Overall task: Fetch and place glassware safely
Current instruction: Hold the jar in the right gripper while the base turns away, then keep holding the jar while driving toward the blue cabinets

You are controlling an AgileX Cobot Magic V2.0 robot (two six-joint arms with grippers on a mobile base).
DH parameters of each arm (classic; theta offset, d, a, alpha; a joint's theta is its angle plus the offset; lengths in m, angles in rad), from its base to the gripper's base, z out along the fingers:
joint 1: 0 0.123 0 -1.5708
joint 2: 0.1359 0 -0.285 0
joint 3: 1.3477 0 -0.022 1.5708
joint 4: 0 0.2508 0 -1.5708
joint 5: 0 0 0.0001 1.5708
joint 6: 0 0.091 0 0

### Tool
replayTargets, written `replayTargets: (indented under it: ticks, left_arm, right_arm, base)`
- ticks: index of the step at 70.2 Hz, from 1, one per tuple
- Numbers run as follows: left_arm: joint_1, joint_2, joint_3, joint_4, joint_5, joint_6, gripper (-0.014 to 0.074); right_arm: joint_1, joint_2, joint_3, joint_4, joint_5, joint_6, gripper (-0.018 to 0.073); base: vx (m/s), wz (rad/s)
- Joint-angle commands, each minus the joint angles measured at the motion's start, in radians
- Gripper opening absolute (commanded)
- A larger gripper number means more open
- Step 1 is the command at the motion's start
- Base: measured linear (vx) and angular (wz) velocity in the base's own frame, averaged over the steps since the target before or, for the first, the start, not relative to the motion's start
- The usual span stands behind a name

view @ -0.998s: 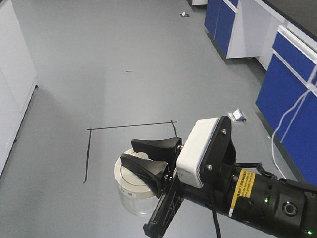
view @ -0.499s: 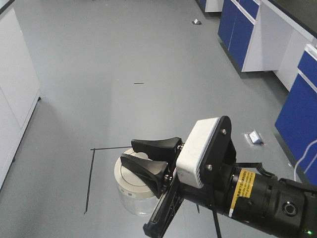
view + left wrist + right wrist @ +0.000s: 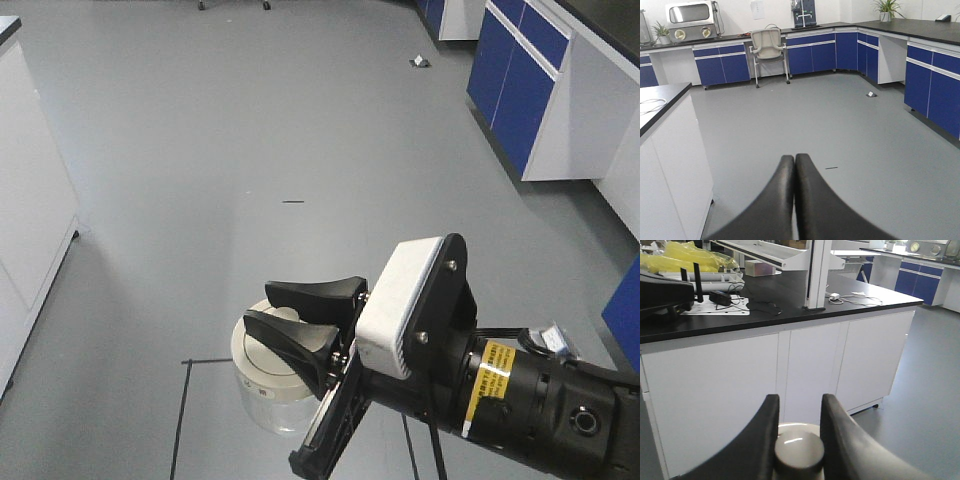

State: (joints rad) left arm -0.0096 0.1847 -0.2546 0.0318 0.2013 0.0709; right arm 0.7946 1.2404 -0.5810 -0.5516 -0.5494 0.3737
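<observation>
Right jaws flush against jar (image 3: 252, 372) knob (image 3: 799, 454) edges

Grey floor (image 3: 250, 120), blue base cabinets (image 3: 810, 57), black worktop (image 3: 790, 315), white island unit (image 3: 730, 385), pale mesh chair (image 3: 767, 45)

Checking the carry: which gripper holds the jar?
The right gripper, clamped on the knob of the jar; the left gripper is shut and empty.

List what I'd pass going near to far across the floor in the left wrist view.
left end effector, shut → short dark mark on the floor → small white scrap → mesh-back chair → blue base cabinets along the back wall
</observation>
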Motion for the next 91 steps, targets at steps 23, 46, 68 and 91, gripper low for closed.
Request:
replayTargets:
  ticks: [23, 46, 68, 91]
  left_arm:
    - [-0.006, 0.01, -0.026, -0.008, -0.069, -0.006, -0.0007]
    - [-0.006, 0.01, -0.026, -0.008, -0.069, -0.006, -0.0007]
    - [-0.006, 0.01, -0.026, -0.008, -0.069, -0.006, -0.0007]
    - [-0.006, 0.01, -0.026, -0.008, -0.069, -0.006, -0.0007]
  right_arm:
    - [-0.002, -0.029, -0.038, 0.019, -0.087, 0.001, 0.0]
    - [0.0, -0.029, -0.038, 0.019, -0.087, 0.001, -0.0001]
    - [0.0, -0.029, -0.038, 0.019, -0.087, 0.001, -0.0001]
    - [0.0, -0.029, -0.038, 0.019, -0.087, 0.001, -0.0001]
  base:
    - [0.45, -0.01]
    - [0.44, 0.0]
    - [0.43, 0.09]
    - [0.43, 0.08]
